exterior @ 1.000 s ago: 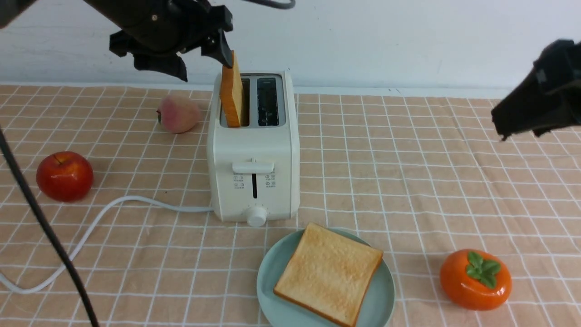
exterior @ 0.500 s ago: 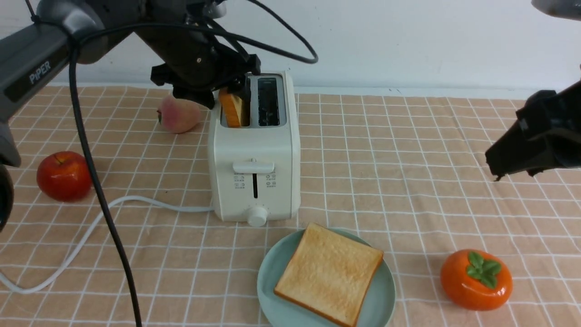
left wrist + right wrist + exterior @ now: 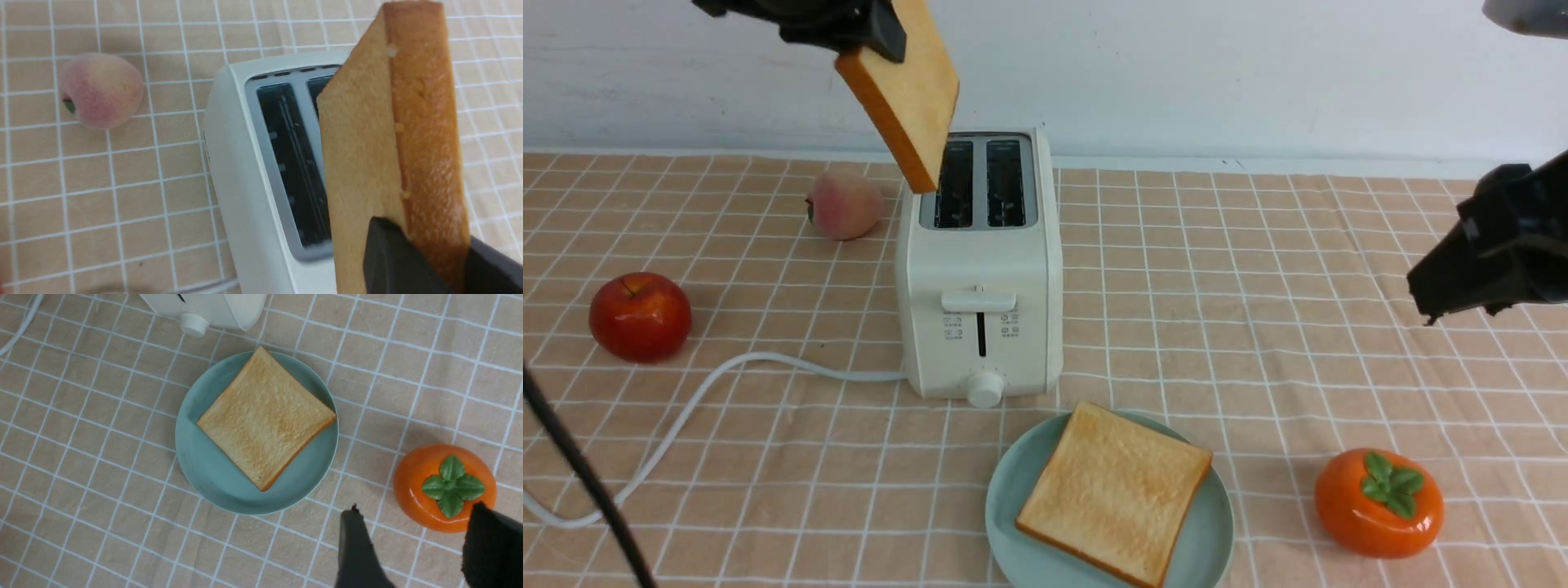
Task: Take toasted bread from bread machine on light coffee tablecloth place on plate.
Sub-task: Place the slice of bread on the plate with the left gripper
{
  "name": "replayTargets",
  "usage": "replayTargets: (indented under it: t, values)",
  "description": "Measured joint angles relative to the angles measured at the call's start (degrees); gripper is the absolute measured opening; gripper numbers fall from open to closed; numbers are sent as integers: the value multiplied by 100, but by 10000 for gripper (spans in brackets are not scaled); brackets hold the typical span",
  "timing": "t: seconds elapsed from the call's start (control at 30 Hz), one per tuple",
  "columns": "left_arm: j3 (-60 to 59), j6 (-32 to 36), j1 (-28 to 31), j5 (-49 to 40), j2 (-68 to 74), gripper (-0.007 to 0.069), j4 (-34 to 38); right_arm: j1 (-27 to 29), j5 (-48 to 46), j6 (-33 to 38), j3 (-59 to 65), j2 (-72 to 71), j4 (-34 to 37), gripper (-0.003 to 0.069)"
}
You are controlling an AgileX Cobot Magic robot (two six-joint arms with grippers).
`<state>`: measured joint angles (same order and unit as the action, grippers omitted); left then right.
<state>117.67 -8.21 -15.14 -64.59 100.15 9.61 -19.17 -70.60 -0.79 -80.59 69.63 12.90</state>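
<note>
My left gripper [image 3: 886, 33] is shut on one slice of toasted bread [image 3: 905, 94] and holds it tilted in the air above the left slot of the cream-white bread machine [image 3: 978, 278]. The left wrist view shows the slice [image 3: 392, 139] clamped between my black fingers [image 3: 392, 253], with both toaster slots [image 3: 294, 163] empty below. A second slice [image 3: 1115, 490] lies flat on the mint-green plate [image 3: 1013, 523] in front of the toaster. My right gripper [image 3: 1454, 286] is open and empty, hovering to the right of the plate [image 3: 196, 465], near the persimmon [image 3: 443, 486].
The light coffee tablecloth [image 3: 1258, 269] covers the table. A red apple [image 3: 640, 317] lies at the left, a peach [image 3: 843, 204] left of the toaster, an orange persimmon [image 3: 1379, 502] at the front right. The white cord [image 3: 703, 392] trails to the left.
My left gripper dropped onto the slice in the left slot, closed on it and lifted it up clear of the toaster. The right gripper sank slightly and stayed open.
</note>
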Motion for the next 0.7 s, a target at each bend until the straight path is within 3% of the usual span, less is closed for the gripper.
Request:
replayTargets:
  t: [0.17,0.3,0.4,0.43,0.47,0.53,0.7]
  values:
    - [-549,205,0,-617,-1072,78,78,0,-74,0,0,0,-11,358]
    - [-1533,402,0,-638,-1460,78,744,0,-87,0,0,-2,-11,358]
    - [-3106,1286,0,-208,-1562,78,2455,0,-87,0,0,-2,-11,358]
    - [-3301,1418,0,-84,-1555,78,2697,0,-87,0,0,-2,-11,358]
    - [-4165,2010,-5,273,-1502,78,3828,0,-91,0,0,-2,-11,358]
    - [-4926,2890,-5,643,-1429,78,4931,0,-91,0,0,-2,-11,358]
    - [-6220,4711,-5,1504,-1092,78,6960,0,-91,0,0,-2,9,358]
